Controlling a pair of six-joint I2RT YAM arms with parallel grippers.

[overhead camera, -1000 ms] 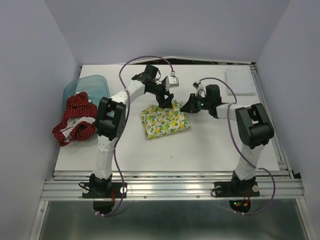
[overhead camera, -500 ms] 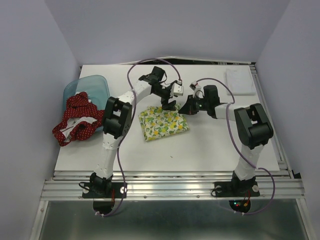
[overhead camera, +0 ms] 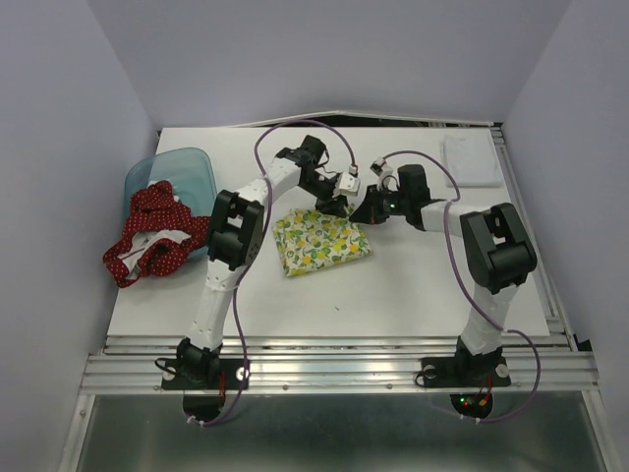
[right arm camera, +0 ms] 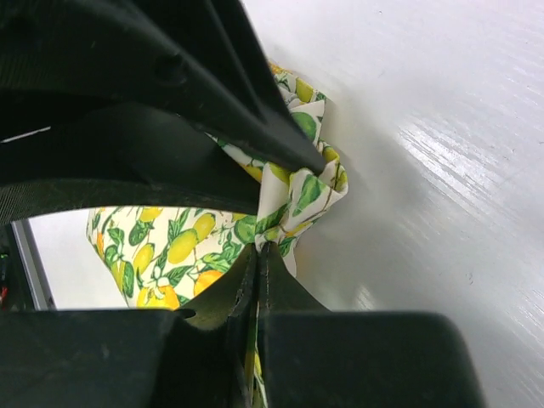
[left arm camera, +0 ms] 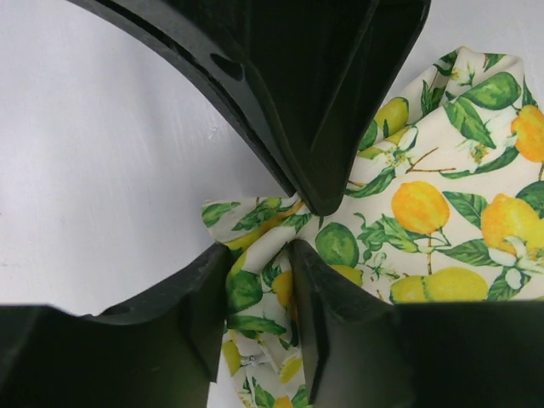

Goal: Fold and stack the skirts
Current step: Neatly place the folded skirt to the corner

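Cream lemon-print skirt [overhead camera: 319, 241], edge between left jaws, pinched in right jaws

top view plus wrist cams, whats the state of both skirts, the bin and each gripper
lemon-print skirt: folded into a rough square, flat on the table, far right corner bunched up
red dotted skirt: unfolded, crumpled heap at the left table edge, partly on the bin
blue plastic bin: near side covered by the red skirt
left gripper: fingers apart around the bunched corner, grip unclear
right gripper: shut, pinching that corner
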